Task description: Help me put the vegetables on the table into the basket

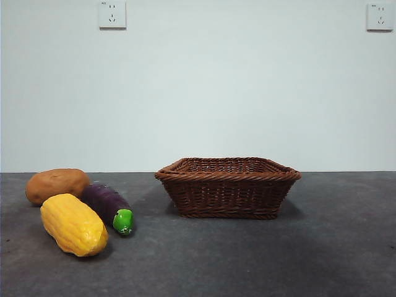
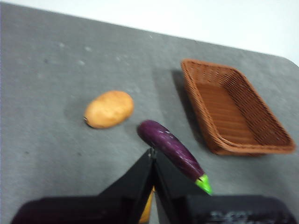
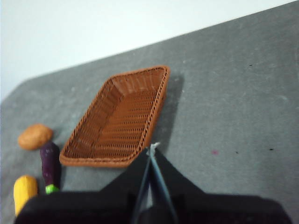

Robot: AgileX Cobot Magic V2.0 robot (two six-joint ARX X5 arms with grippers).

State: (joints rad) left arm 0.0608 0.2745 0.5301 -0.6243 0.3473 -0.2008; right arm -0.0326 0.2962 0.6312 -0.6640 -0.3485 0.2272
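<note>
Three vegetables lie together at the left of the dark grey table (image 1: pixel 334 247): an orange-brown potato (image 1: pixel 57 184) (image 2: pixel 109 109) (image 3: pixel 34 136), a purple eggplant (image 1: pixel 108 205) (image 2: pixel 172 150) (image 3: pixel 50 164) with a green cap, and a yellow corn cob (image 1: pixel 73 224) (image 3: pixel 24 191). The brown wicker basket (image 1: pixel 228 187) (image 2: pixel 233 109) (image 3: pixel 119 119) stands to their right and holds nothing. My left gripper (image 2: pixel 153 154) is shut, raised above the corn and beside the eggplant. My right gripper (image 3: pixel 152 149) is shut, raised above the table near the basket's rim. Neither arm shows in the front view.
A white wall with two sockets (image 1: pixel 112 13) (image 1: pixel 379 17) backs the table. The grey surface stretches to the right of the basket.
</note>
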